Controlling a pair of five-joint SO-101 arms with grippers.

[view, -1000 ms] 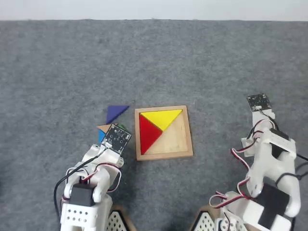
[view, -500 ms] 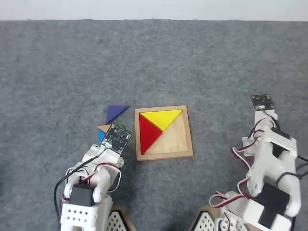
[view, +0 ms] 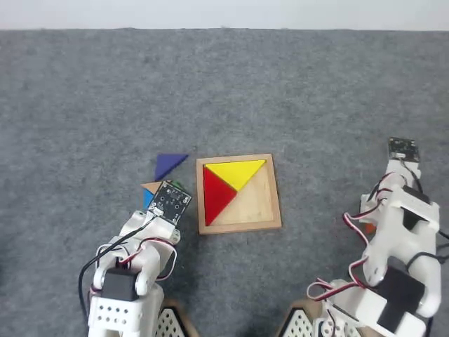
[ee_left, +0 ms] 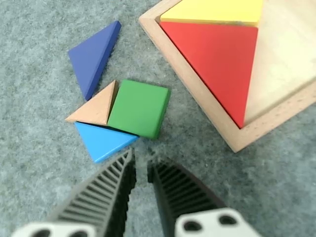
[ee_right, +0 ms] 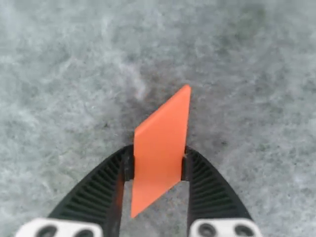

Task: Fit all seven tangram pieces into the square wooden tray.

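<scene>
The square wooden tray (view: 240, 225) lies mid-table with a yellow triangle (view: 236, 172) and a red triangle (view: 216, 193) in it; its right half is bare wood. Left of the tray (ee_left: 195, 81) lie a dark blue triangle (ee_left: 93, 57), a tan triangle (ee_left: 98, 107), a green square (ee_left: 139, 108) and a light blue triangle (ee_left: 102, 140), the last three touching. My left gripper (ee_left: 140, 165) is shut and empty, just short of the light blue triangle. My right gripper (ee_right: 155, 163) is shut on an orange parallelogram (ee_right: 163, 131), above bare carpet far right of the tray.
Grey carpet covers the whole table. The left arm (view: 140, 253) stands at the front left, partly over the loose pieces. The right arm (view: 396, 217) stands at the front right. Open carpet lies behind the tray and between tray and right arm.
The right arm has swung to the right, away from the tray. The left arm and all the pieces on the table have stayed put.
</scene>
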